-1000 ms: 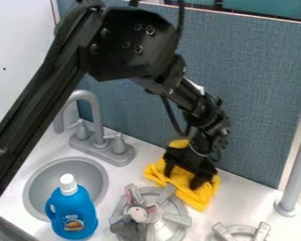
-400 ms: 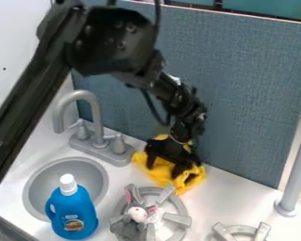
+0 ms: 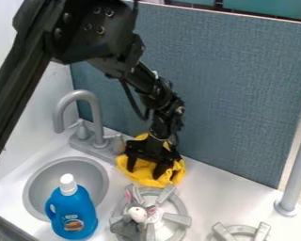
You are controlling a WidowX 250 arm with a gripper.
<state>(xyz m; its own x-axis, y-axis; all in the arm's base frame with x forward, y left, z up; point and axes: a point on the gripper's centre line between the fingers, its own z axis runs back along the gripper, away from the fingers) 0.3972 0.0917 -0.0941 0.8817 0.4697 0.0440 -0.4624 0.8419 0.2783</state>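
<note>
Yellow cloth (image 3: 142,180), one: crumpled on white counter (image 3: 216,188), between gray faucet (image 3: 96,113) and toy burner (image 3: 177,218). Black gripper (image 3: 143,173), one: fingers apart, against the cloth. We judge it light, soft, limp, unbreakable; we favor pinching a raised middle fold.

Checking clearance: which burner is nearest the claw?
The burner beside the sink, with the grey toy on it; the other burner is farther from the claw.
</note>
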